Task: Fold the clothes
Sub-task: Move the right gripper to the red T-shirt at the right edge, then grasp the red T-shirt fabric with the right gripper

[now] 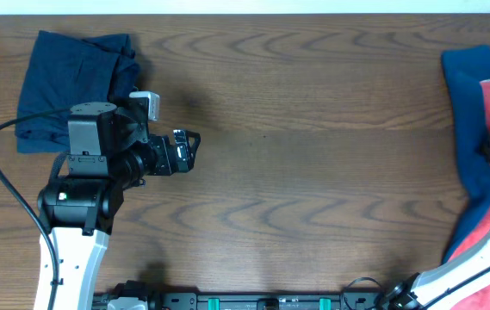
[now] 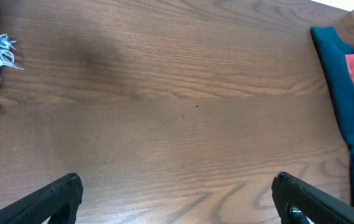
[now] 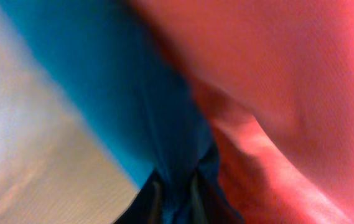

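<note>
Wood table (image 1: 313, 172); right end effector (image 3: 175, 200) pinches blue cloth (image 3: 133, 93).

Brown wood-grain table (image 1: 313, 172), evenly lit

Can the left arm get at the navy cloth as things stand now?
Probably yes: the navy cloth lies close behind it, nothing on top, but the open left tool points away.

left arm (image 1: 77, 250): white link, black joints | black cable (image 1: 3, 176) | left tool (image 1: 195, 151): black
</note>
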`<state>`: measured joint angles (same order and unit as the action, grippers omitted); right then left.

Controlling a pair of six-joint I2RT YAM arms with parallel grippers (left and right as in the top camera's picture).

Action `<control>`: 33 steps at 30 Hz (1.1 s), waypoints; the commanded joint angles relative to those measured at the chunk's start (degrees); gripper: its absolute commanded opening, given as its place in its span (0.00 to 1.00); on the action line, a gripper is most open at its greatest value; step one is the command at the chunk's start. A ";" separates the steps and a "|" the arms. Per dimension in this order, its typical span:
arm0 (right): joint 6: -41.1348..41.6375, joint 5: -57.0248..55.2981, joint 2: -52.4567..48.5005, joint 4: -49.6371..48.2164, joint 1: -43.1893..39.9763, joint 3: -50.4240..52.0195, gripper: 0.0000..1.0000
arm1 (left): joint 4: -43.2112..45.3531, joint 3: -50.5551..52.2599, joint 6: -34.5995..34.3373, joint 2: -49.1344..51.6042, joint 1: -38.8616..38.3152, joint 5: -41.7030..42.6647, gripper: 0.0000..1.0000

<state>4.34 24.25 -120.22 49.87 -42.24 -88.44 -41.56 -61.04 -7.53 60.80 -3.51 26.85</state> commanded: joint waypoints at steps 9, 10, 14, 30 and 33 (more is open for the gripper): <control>-3.76 1.09 -0.33 0.02 13.60 -0.74 0.35 | -1.27 -0.81 -0.13 0.07 -0.11 0.61 0.98; -4.22 1.22 -0.33 -0.24 14.43 -0.74 0.32 | -1.31 -0.81 -0.13 0.07 -0.11 0.61 0.98; -10.43 10.95 -0.33 -1.07 17.27 -0.74 0.25 | -1.29 -0.81 -0.11 0.07 -0.11 0.61 0.98; 5.64 2.51 3.08 -3.06 9.53 -1.97 0.20 | -1.27 -0.81 -0.09 0.09 -0.11 0.57 0.98; 10.27 -3.52 2.89 -5.29 10.78 -0.17 0.06 | -1.27 -0.81 -0.09 0.09 -0.11 0.57 0.98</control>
<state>7.51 28.03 -118.74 45.56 -32.88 -89.41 -42.70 -61.04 -7.53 60.80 -3.51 26.85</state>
